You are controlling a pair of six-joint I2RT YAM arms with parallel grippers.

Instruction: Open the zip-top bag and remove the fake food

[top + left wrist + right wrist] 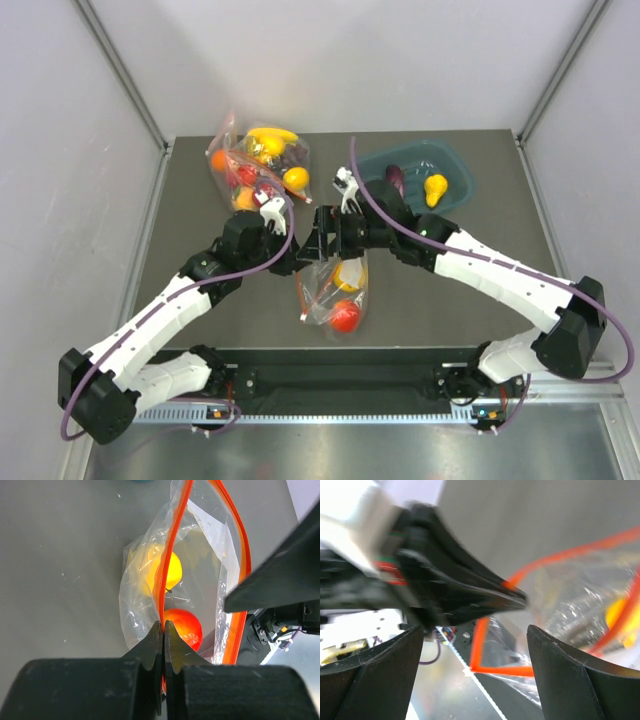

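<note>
Thin, limp, slippery plastic: left pincer (pixel 163 630) clamps the bag (pixel 137 590) by its stiffer orange zip strip (pixel 172 540); right pincer (pixel 475 645) stands open; take the opposite strip.

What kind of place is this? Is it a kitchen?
Probably a robot test booth, not a kitchen. A left arm and right arm are bolted to a grey table, plain white walls close it in, and the zip-top bag holds glossy fake food.

The blurred left gripper (pixel 518 598) hides part of the zip-top bag (pixel 572 605).
</note>
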